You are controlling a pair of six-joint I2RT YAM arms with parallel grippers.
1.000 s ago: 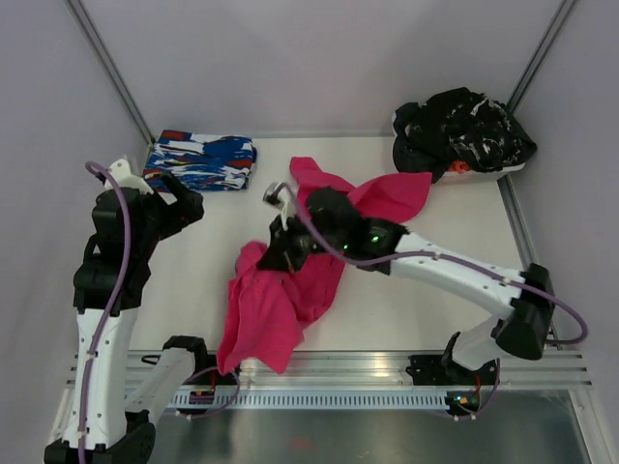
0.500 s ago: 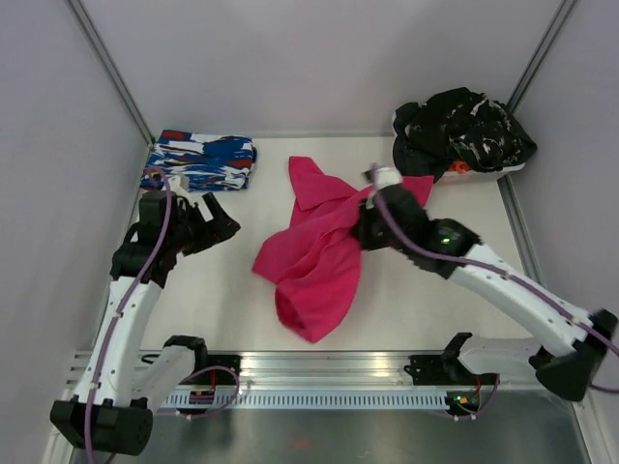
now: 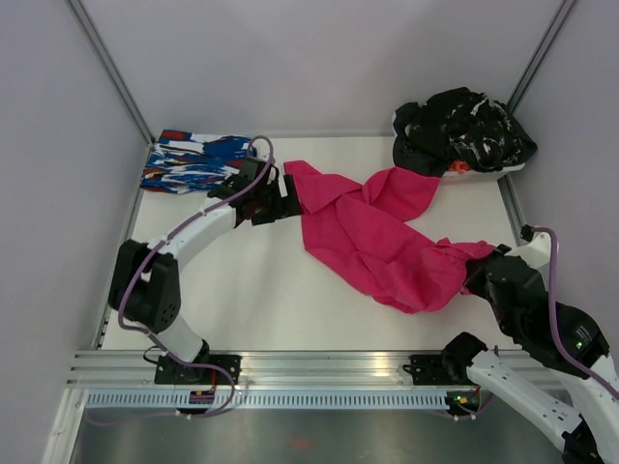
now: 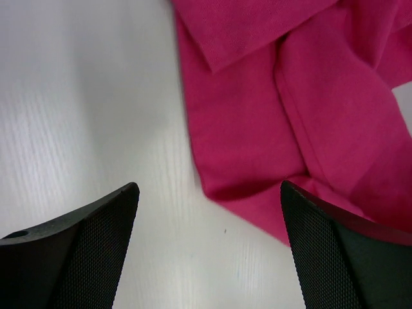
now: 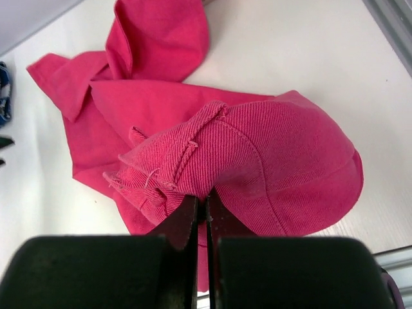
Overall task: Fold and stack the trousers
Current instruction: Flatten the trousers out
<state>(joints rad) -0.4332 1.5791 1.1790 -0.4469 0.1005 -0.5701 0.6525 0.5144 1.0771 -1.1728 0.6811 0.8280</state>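
Observation:
The magenta-pink trousers (image 3: 372,237) lie crumpled across the table from the back centre to the right front. My right gripper (image 3: 474,275) is shut on a bunched part of the trousers (image 5: 257,161) near the waistband at their right end. My left gripper (image 3: 288,200) is open and empty, above the table at the trousers' far left end. In the left wrist view the trousers (image 4: 257,129) lie ahead of and between the open fingers (image 4: 96,238), not touching them.
A folded blue, white and red patterned garment (image 3: 189,162) lies at the back left, just behind the left arm. A heap of black clothes with white flecks (image 3: 459,130) sits at the back right. A metal rail (image 3: 319,367) runs along the table's near edge.
My right gripper has pulled the trousers from near the table's centre across to the right front, stretching them out. My left arm has reached from the left side to the trousers' back left end.

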